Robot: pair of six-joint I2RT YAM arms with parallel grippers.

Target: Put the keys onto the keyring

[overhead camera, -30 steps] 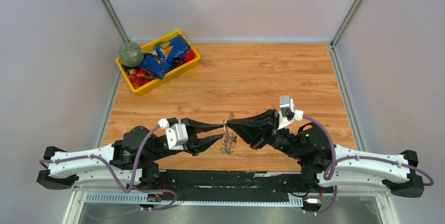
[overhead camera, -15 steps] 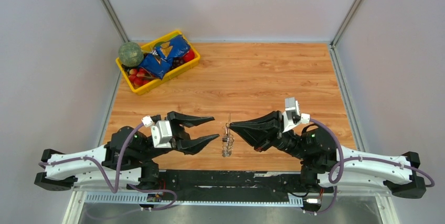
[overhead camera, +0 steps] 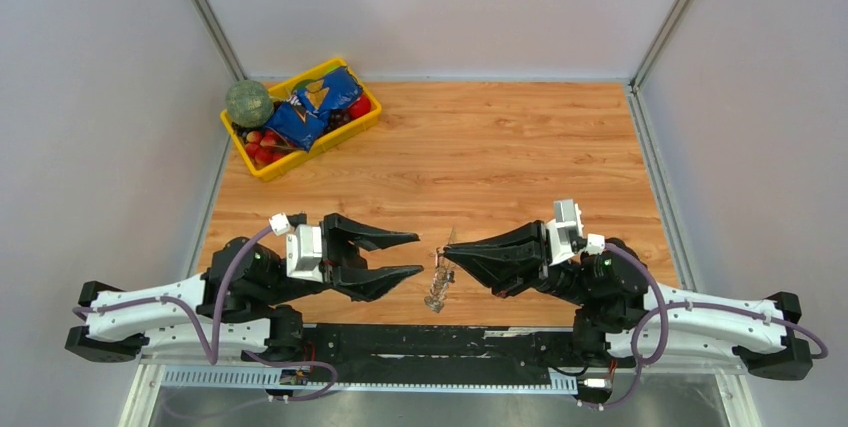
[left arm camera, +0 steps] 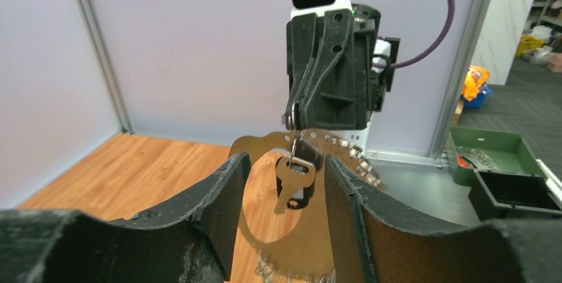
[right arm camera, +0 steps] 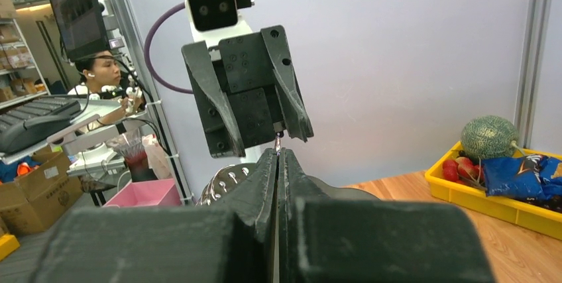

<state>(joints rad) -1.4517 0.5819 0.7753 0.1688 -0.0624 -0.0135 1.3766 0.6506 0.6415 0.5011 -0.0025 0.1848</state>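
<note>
My right gripper (overhead camera: pixel 446 252) is shut on the top of the keyring (overhead camera: pixel 437 283), which hangs from its tips high above the table's near edge. In the left wrist view a brass-coloured key (left arm camera: pixel 291 180) dangles from a small ring in the right gripper (left arm camera: pixel 293 118), with a dark-headed key behind it and the wide metal loop (left arm camera: pixel 255 142) around them. My left gripper (overhead camera: pixel 419 254) is open and empty, its fingertips just short of the hanging key without touching it. In the right wrist view the shut fingers (right arm camera: pixel 268 177) hide most of the ring.
A yellow bin (overhead camera: pixel 262 165) with a green melon (overhead camera: pixel 248 103), a blue snack bag and red fruit stands at the table's far left; it also shows in the right wrist view (right arm camera: pixel 457 193). Grey walls enclose the wooden table (overhead camera: pixel 500 147).
My right gripper has drawn back right and toward the near edge, carrying the keyring. My left gripper has opened wider and pulled back a little from the ring.
</note>
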